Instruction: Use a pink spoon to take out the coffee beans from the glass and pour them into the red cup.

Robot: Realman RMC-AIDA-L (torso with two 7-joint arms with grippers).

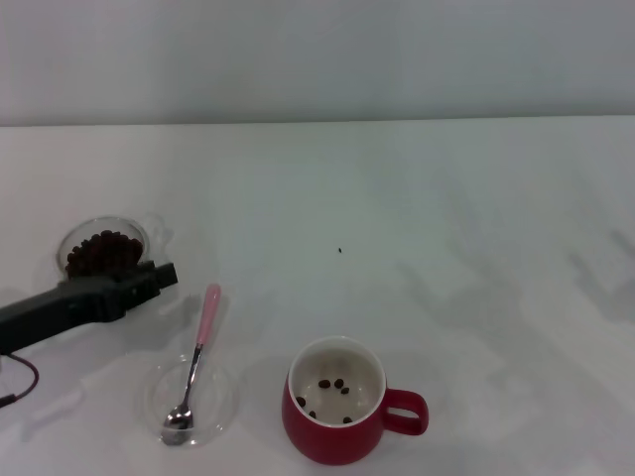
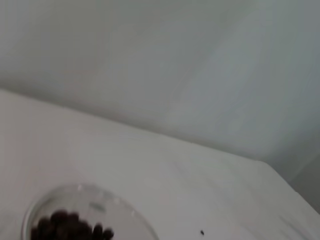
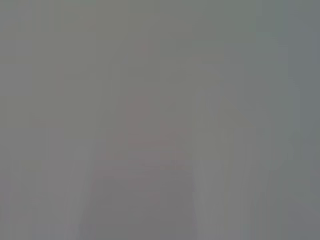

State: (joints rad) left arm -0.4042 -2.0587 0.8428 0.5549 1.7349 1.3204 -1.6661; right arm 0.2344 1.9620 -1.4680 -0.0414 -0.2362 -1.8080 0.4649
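The glass [image 1: 71, 241] stands at the left of the table, holding a heap of coffee beans [image 1: 102, 253]. It also shows in the left wrist view [image 2: 115, 210] with its beans [image 2: 67, 231]. My left gripper [image 1: 159, 278] hovers just in front of the glass, reaching in from the left, and holds nothing. The pink spoon [image 1: 205, 319] lies on the table with its metal bowl resting in a flat clear dish [image 1: 223, 397]. The red cup [image 1: 332, 436] stands in front at the centre, its handle to the right, with a few beans [image 1: 332, 384] inside. The right gripper is out of view.
A single stray dark speck [image 1: 340, 250] lies on the white table [image 1: 446, 248] in the middle; it also shows in the left wrist view [image 2: 201, 232]. A grey wall runs behind the table's far edge. The right wrist view shows only plain grey.
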